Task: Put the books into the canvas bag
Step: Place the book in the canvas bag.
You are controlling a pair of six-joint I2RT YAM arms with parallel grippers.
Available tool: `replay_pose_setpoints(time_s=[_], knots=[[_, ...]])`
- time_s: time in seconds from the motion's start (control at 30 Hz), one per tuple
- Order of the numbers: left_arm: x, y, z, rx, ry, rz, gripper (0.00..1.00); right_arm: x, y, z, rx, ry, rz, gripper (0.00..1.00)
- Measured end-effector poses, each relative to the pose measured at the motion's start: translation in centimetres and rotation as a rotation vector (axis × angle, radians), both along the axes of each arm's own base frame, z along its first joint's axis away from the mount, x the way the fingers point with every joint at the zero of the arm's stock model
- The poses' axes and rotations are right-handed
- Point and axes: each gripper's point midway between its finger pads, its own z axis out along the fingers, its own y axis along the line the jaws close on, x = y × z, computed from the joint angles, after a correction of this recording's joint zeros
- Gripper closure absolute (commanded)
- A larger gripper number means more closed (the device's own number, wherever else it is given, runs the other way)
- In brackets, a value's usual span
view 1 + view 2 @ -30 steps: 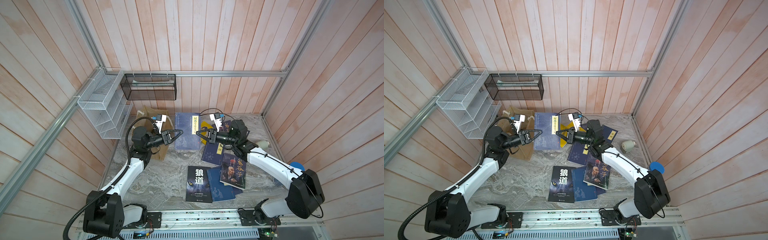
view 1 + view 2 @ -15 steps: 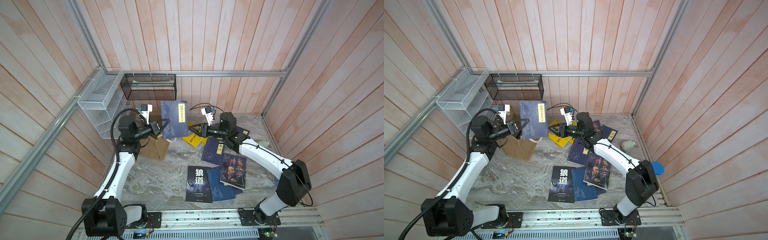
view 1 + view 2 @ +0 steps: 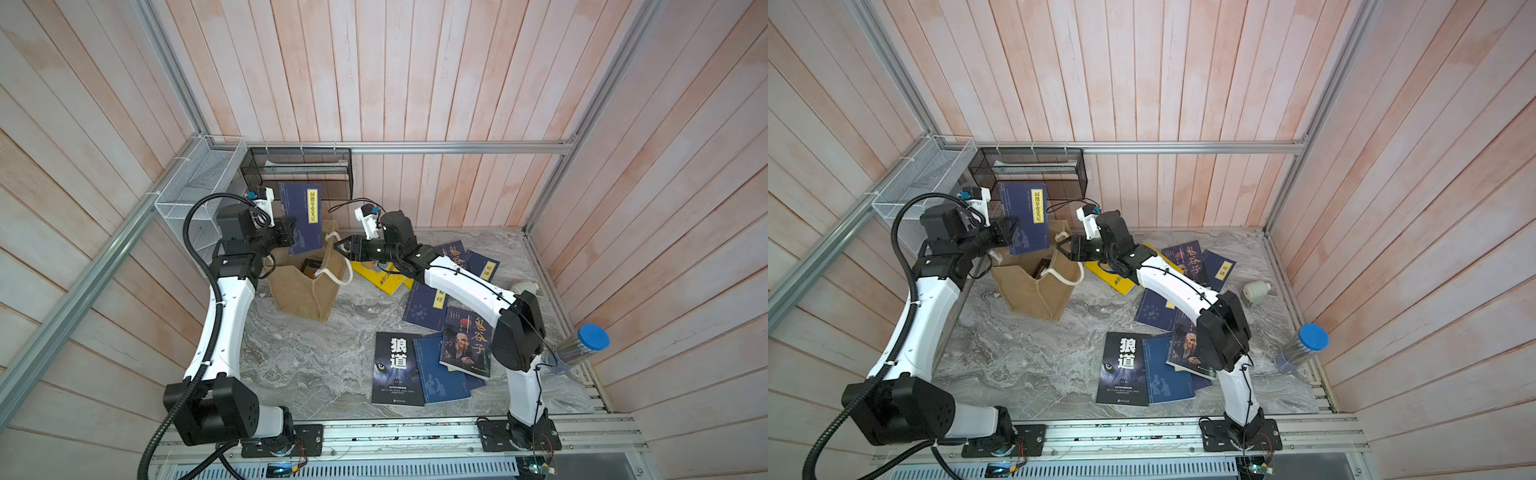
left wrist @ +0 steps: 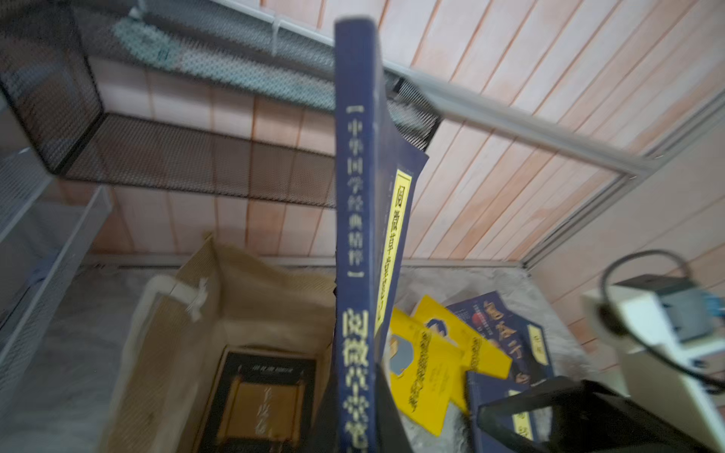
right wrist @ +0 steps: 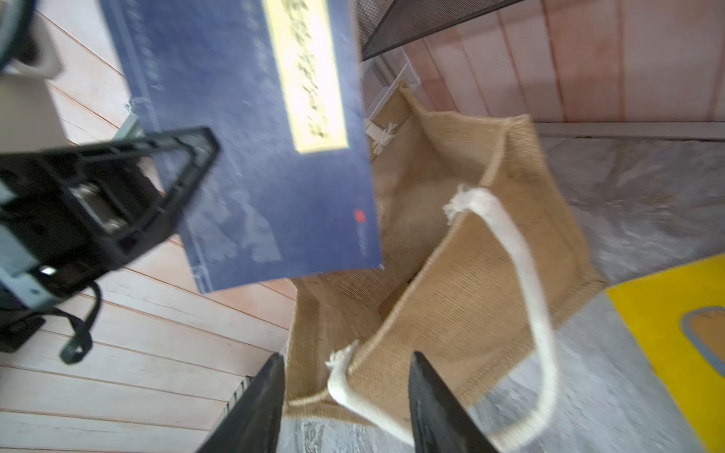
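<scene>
My left gripper (image 3: pixel 291 237) is shut on a navy book (image 3: pixel 301 218) with a yellow title label. It holds the book upright just above the open mouth of the tan canvas bag (image 3: pixel 303 291). In the left wrist view the book's spine (image 4: pixel 355 235) rises from between the jaws. A dark book (image 4: pixel 263 396) lies inside the bag. My right gripper (image 3: pixel 343 249) is open at the bag's right rim, its jaws either side of the white rope handle (image 5: pixel 521 251). Several more books lie on the table: yellow covers (image 3: pixel 380 276), a black wolf-eye cover (image 3: pixel 395 368) and a portrait cover (image 3: pixel 467 347).
A black mesh basket (image 3: pixel 301 170) hangs on the back wall right behind the raised book. A white wire basket (image 3: pixel 195 187) is on the left wall. A clear tube with a blue lid (image 3: pixel 582 349) and a small white object (image 3: pixel 525 286) stand at the right edge.
The navy book has moved a little higher and leftward to above the bag in my left gripper. My right gripper has let go of it, opened and moved to the bag's rim.
</scene>
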Motion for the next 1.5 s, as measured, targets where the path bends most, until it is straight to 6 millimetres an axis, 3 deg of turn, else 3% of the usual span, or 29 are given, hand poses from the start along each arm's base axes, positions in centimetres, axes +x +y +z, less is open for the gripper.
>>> replay_pose_setpoints(time_s=[0.13, 0.27, 0.37, 0.63, 1.3, 1.4, 1.5], knots=[[-1.3, 1.5, -4.2, 0.081, 0.12, 0.068, 1.0, -0.1, 3.6, -1.7, -0.029, 0.034, 0.02, 0.47], [-3.3, 2.0, -6.0, 0.126, 0.188, 0.093, 1.0, 0.1, 4.5, -3.9, -0.085, 0.076, 0.007, 0.47], [-4.4, 1.8, -6.3, 0.142, 0.208, 0.097, 1.0, 0.5, 3.9, -4.9, -0.126, 0.097, -0.023, 0.47], [-5.6, 0.6, -7.3, 0.158, 0.257, 0.08, 1.0, 0.9, 2.9, -5.4, -0.165, 0.094, -0.074, 0.47], [-6.4, -0.9, -9.3, 0.119, 0.326, 0.049, 1.0, 0.5, 2.3, -5.5, -0.202, 0.096, -0.114, 0.46], [-6.4, -1.3, -9.6, 0.108, 0.334, 0.031, 1.0, 0.2, 2.5, -5.5, -0.195, 0.106, -0.1, 0.5], [-6.2, -1.7, -10.4, 0.098, 0.363, 0.013, 1.0, 0.0, 2.7, -5.5, -0.186, 0.123, -0.085, 0.65]])
